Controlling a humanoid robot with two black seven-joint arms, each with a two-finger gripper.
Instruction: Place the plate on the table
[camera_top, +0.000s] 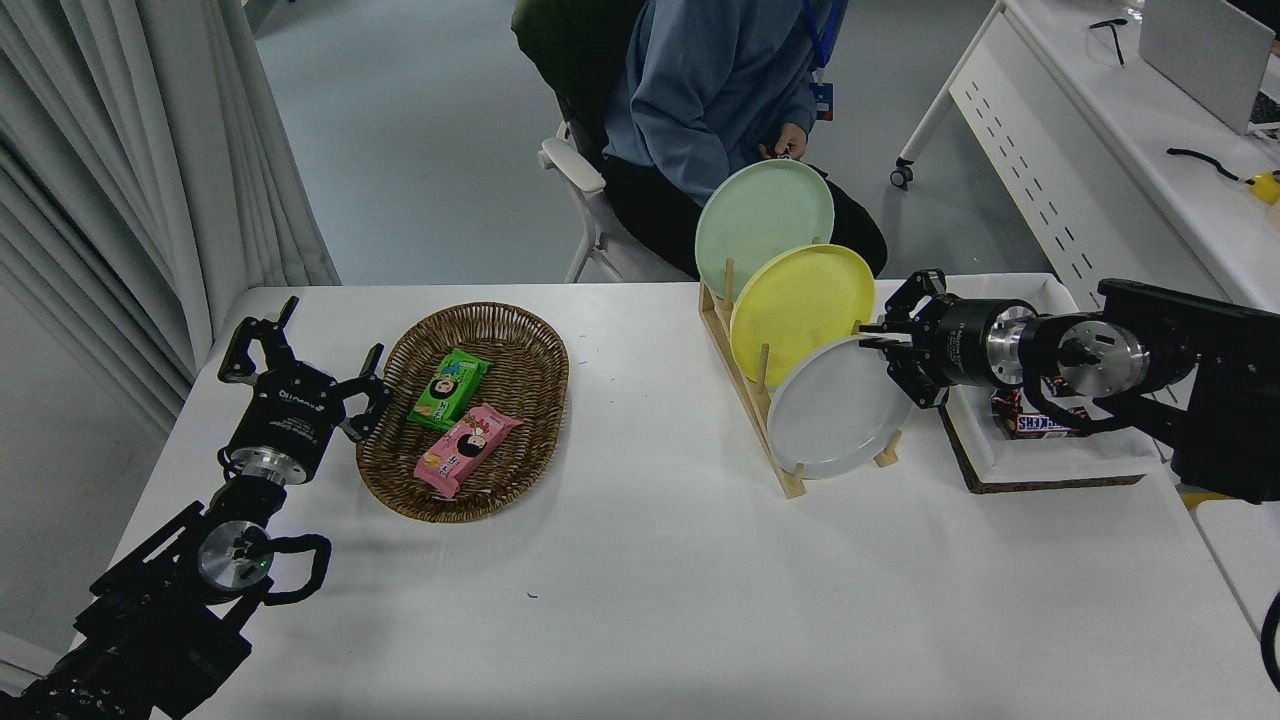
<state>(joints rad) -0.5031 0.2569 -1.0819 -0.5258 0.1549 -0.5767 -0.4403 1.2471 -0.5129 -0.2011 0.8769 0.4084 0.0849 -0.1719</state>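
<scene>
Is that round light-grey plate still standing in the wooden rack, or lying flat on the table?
Standing: the light-grey plate leans on edge between the wooden rack's pegs.
</scene>
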